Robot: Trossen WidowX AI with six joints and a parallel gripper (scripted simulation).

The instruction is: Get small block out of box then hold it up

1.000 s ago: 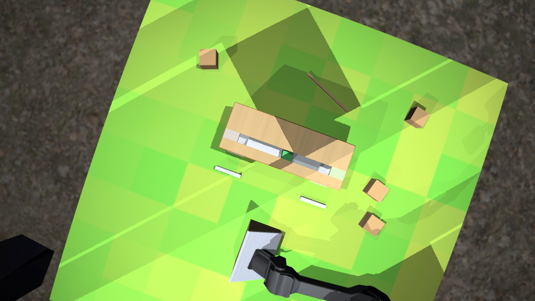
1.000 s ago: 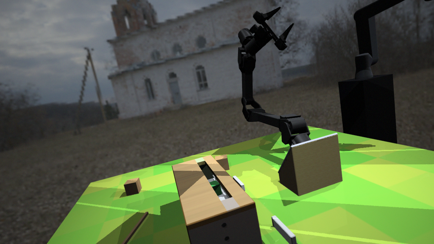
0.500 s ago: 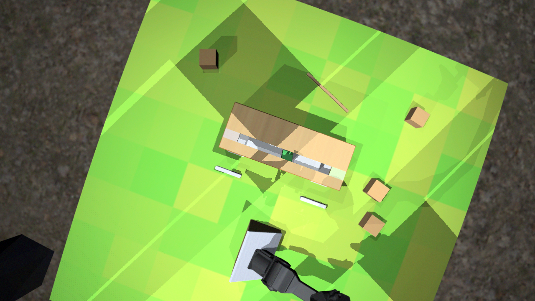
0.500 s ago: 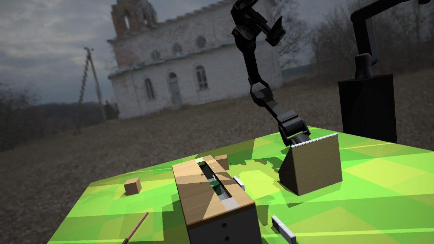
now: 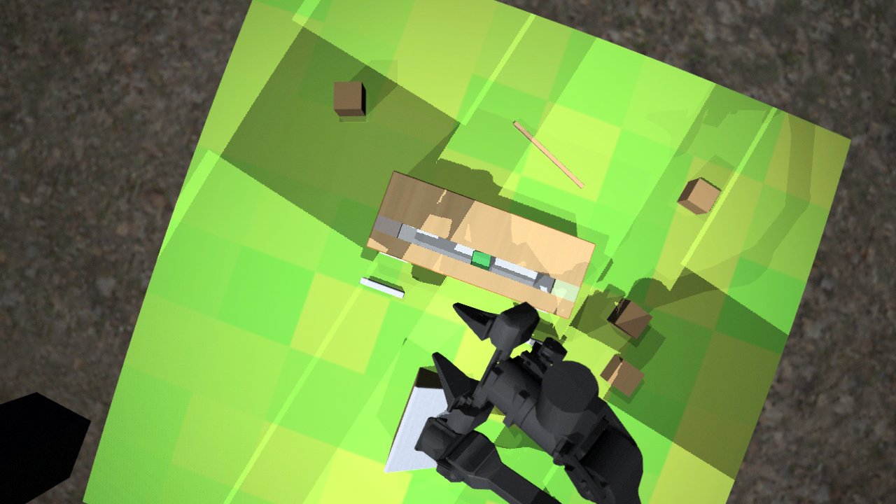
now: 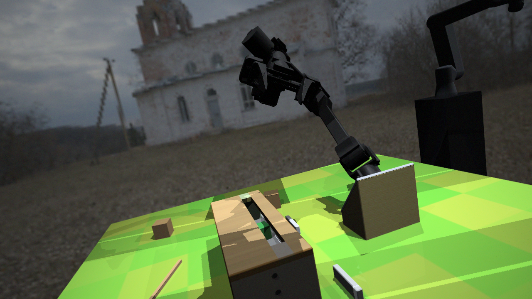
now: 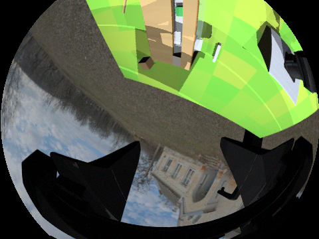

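Observation:
The small green block [image 5: 481, 259] [image 6: 264, 229] [image 7: 179, 11] sits inside the box, seen through the long slot in its top, around the slot's middle. The wood-topped box [image 5: 538, 238] [image 6: 237, 260] [image 7: 156, 20] stands upright; its clear front is barely visible from these angles. One slot end has a pale green patch [image 5: 565, 290], the other a grey patch [image 5: 388, 225]. My gripper [image 5: 445, 330] [image 6: 282, 96] [image 7: 183, 145] is open and empty, high above the table, with its fingers spread wide and pointing sideways rather than down at the box.
A thin wooden stick [image 5: 548, 154] [image 6: 166, 279] lies behind the box. A white bar [image 5: 382, 288] [image 6: 347, 281] [image 7: 216, 52] stands before it; another bar [image 6: 292, 224] is near its other end. Several brown cubes, including one [image 5: 348, 99] [image 7: 146, 63], stand around. A pale-faced wedge [image 5: 416, 420] [image 6: 388, 200] [image 7: 282, 66] stands near the arm's base.

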